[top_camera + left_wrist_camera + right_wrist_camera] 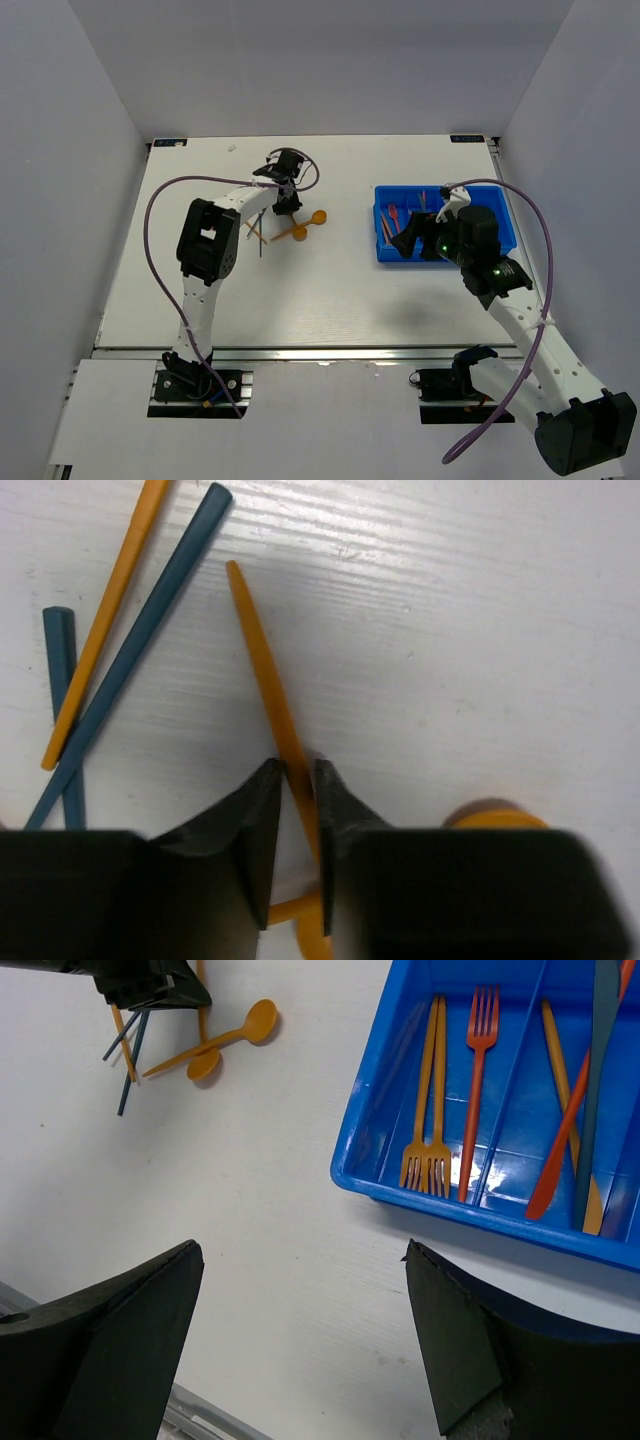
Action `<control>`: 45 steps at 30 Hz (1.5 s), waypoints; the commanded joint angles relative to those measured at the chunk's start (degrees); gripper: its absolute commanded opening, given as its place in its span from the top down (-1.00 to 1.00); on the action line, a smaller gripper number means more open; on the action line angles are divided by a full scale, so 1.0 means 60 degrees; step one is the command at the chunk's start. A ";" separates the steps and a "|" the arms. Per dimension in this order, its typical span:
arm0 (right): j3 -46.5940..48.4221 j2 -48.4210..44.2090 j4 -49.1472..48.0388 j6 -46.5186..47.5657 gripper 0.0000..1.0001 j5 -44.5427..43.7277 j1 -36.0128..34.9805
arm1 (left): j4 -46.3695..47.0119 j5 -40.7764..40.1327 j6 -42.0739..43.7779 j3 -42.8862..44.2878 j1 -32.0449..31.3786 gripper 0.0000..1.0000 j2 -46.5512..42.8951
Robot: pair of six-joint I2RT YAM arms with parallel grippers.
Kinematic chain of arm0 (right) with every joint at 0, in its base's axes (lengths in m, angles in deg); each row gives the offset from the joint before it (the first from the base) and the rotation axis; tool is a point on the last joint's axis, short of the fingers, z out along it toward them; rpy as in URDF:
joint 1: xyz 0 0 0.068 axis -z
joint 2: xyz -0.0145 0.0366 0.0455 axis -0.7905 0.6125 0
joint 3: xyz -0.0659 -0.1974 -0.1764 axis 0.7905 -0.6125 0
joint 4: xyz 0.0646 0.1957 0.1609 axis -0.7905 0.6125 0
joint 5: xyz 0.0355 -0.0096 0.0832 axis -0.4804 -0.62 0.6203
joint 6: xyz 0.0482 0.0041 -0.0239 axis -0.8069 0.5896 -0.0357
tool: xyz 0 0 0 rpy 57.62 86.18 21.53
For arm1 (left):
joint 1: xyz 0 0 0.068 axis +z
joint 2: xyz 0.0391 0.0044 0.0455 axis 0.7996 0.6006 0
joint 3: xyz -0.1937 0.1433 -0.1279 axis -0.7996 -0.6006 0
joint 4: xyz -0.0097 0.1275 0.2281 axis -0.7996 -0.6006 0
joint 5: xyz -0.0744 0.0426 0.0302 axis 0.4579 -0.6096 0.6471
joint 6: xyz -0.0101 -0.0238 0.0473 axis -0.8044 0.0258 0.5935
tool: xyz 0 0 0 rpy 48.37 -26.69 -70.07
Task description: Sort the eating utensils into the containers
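Observation:
My left gripper is down on the table, jaws closing around an orange spoon's handle; it also shows in the top view. Beside it lie an orange stick and two dark blue sticks. Another orange spoon lies just right of it. The blue tray holds two orange forks, a red fork and several sticks. My right gripper is open and empty, above the table at the tray's near left corner.
The purple cable loops from the left arm. The right arm's cable arcs over the tray's right side. White walls close the table on three sides. The metal front rail runs along the near edge.

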 commanded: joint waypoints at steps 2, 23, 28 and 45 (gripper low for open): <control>-0.0044 -0.0195 -0.0180 0.0089 -0.72 0.0134 0.0018 | -0.0430 -0.0410 -0.0083 0.0375 -0.0188 0.81 0.0144; -0.0980 -0.0356 -0.1644 -0.0496 -0.73 0.1569 0.0018 | 0.2762 -0.5917 0.1220 -0.1938 -0.2239 1.00 -0.3749; -0.1406 -0.0269 -0.3295 -0.1257 -0.72 0.2535 0.0018 | 0.2661 -0.6182 0.1089 -0.2437 -0.2254 1.00 -0.4673; -0.0454 0.2265 -0.6448 -0.2942 -0.50 0.1998 -0.2603 | 0.3713 0.1038 -0.0814 -0.5893 -0.2590 1.00 -0.8701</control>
